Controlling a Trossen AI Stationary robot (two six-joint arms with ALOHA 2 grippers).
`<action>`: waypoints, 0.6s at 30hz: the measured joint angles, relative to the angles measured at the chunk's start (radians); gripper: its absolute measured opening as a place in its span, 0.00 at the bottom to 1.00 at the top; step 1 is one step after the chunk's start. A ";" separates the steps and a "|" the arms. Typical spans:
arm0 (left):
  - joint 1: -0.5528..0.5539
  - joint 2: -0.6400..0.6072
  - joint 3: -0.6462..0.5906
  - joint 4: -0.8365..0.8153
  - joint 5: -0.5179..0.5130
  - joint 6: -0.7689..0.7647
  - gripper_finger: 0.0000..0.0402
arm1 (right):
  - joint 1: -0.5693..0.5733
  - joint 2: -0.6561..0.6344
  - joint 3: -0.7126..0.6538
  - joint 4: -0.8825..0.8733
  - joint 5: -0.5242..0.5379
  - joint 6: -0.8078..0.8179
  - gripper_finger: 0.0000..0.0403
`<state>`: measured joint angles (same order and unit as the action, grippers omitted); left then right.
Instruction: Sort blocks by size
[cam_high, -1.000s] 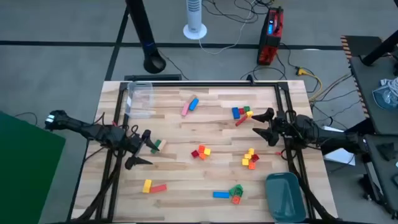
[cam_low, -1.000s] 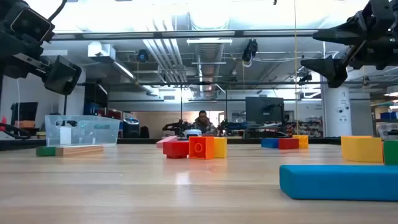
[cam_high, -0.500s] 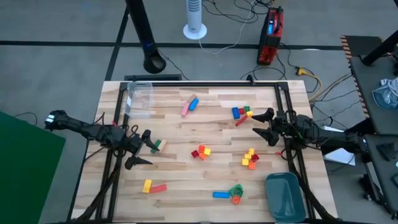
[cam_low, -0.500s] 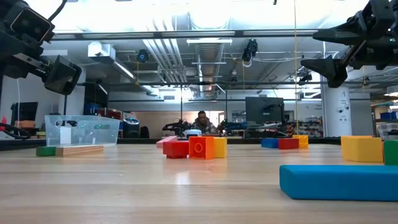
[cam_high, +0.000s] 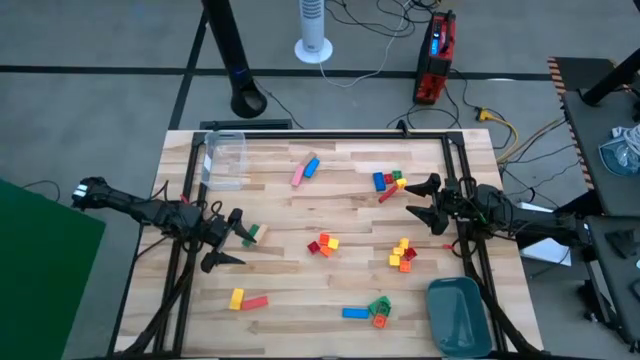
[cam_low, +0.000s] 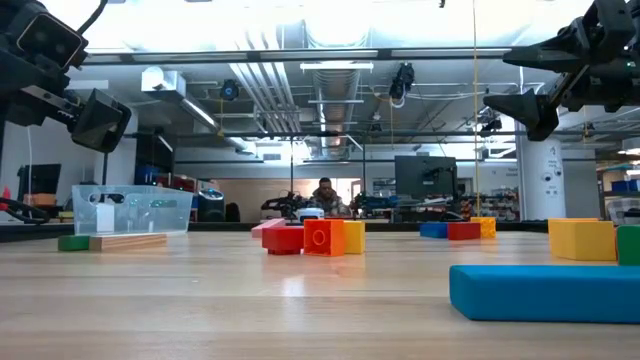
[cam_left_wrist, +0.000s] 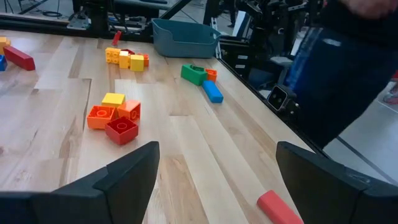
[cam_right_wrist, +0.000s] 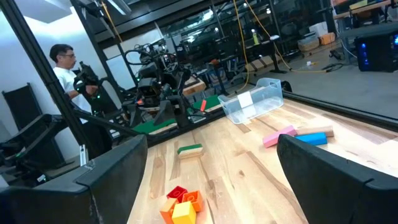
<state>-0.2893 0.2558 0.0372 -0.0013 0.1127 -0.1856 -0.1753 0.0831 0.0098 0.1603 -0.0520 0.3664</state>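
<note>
Sorting not begun, I judge: small plastic toy blocks (cam_high: 323, 244) lie scattered in mixed clumps across the wooden table (cam_high: 280, 280), none grouped by size. My left gripper (cam_high: 228, 242) & right gripper (cam_high: 424, 200) hover spread wide, empty, at the left/right edges.

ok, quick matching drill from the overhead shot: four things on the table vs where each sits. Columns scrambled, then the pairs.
Things:
1. clear plastic box
2. grey-blue tray
3. pink bar
4. long blue bar

Places (high view):
A. near-right corner of the table
B. near edge, just left of a green block
C. far-left corner of the table
D. far side, touching a short blue block

Pairs: 1-C, 2-A, 3-D, 4-B
</note>
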 joint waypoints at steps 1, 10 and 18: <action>0.000 0.000 0.000 0.000 0.000 0.000 0.77 | 0.000 0.000 0.000 0.000 0.000 0.000 0.87; 0.000 0.000 0.000 0.000 0.000 0.000 0.77 | 0.000 0.000 0.000 0.000 0.000 0.000 0.87; 0.000 0.000 0.000 0.000 0.000 0.000 0.77 | 0.000 0.000 0.000 0.004 0.007 -0.037 0.87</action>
<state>-0.2890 0.2558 0.0372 -0.0013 0.1127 -0.1852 -0.1753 0.0834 0.0097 0.1646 -0.0445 0.3293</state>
